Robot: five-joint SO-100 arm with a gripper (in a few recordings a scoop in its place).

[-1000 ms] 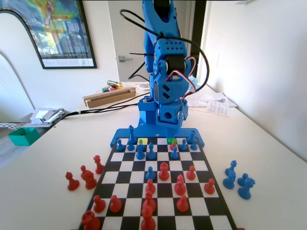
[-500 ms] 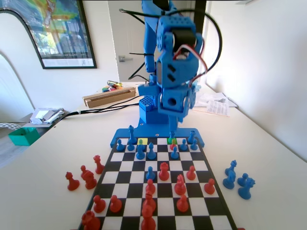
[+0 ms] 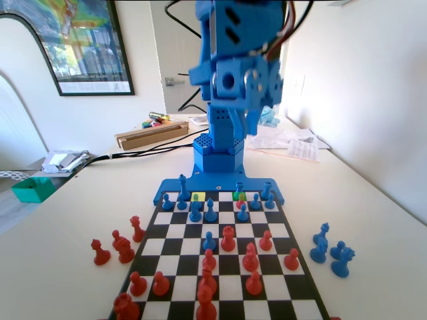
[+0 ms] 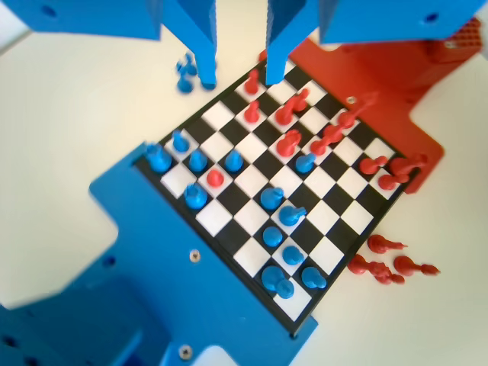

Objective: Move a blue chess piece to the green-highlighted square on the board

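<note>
The blue chess piece (image 3: 239,189) stands upright on the green-highlighted square (image 3: 235,196) in the board's (image 3: 280,230) row nearest the arm, with a small red piece (image 3: 241,201) just in front of it. My gripper (image 3: 251,123) hangs high above that spot, open and empty. In the wrist view the two jaws stand apart around my gripper (image 4: 240,65), with nothing between them. Far below them, the blue chess piece (image 4: 196,197) stands by the board's (image 4: 252,217) edge at the blue base, next to the red piece (image 4: 216,178).
A yellow square (image 3: 197,196) lies left of the green one in the same row. Other blue pieces (image 3: 210,212) crowd the two far rows and red pieces (image 3: 228,239) fill the near half. Captured red pieces (image 3: 119,243) lie off the board on the left, blue ones (image 3: 331,252) on the right.
The gripper was low over the green square half a second ago. It has since risen well above the board, and the blue piece stays standing on that square.
</note>
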